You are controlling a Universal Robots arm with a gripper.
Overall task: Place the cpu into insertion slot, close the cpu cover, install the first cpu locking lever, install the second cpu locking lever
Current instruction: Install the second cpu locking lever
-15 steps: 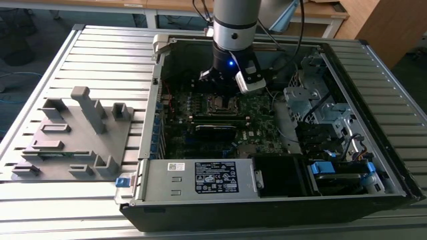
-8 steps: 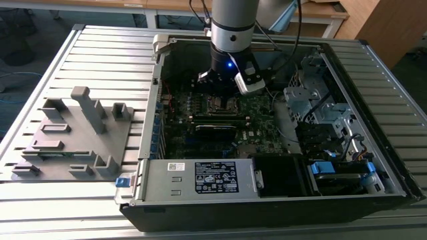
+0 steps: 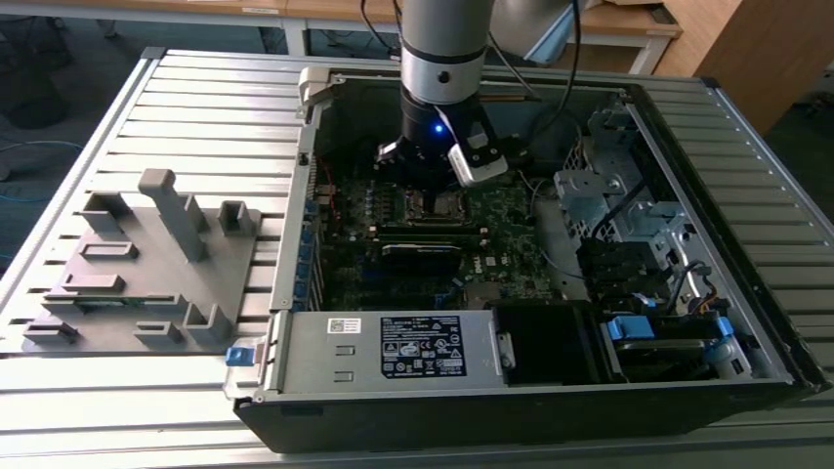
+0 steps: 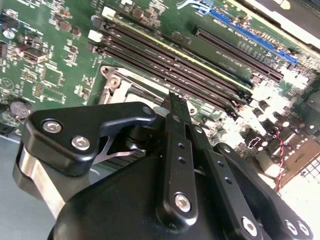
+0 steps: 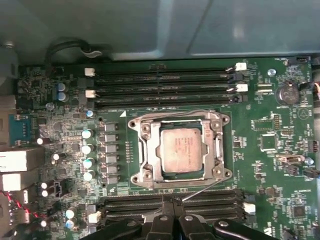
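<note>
We find the cpu [image 5: 182, 152] lying flat in the insertion slot [image 5: 150, 172], the cpu cover [image 5: 218, 148] framing it, amid green circuitry inside the open computer case [image 3: 729, 332]. Its face reads dull grey-brown, square, faintly printed. We judge it light, rigid and fragile, best taken by its outer edges. The gripper [image 5: 174, 206] hangs just beside the socket over the memory strips [image 5: 160, 85], fingers [image 4: 176, 117] pressed together, holding nothing that we can see.
</note>
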